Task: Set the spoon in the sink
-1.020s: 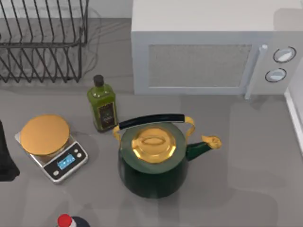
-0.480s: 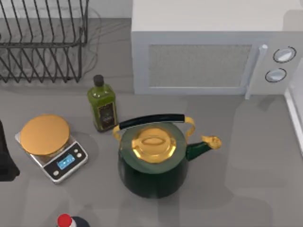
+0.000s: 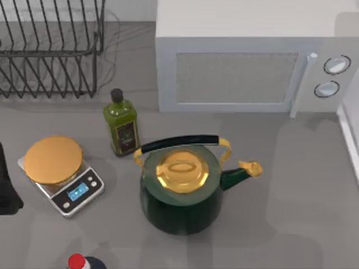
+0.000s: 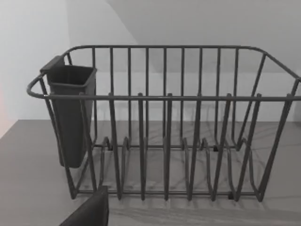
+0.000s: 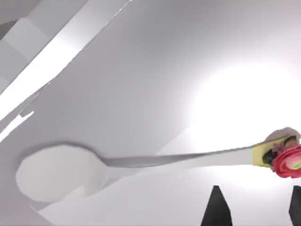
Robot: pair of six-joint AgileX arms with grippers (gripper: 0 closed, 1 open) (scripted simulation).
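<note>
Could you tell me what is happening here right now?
The right gripper hovers over the white spoon, which lies on a pale surface in the right wrist view; its dark fingertips are apart and not touching the spoon. The left arm sits parked at the table's left edge, its camera facing the wire rack. On the table stand a green kettle, a scale and an oil bottle.
</note>
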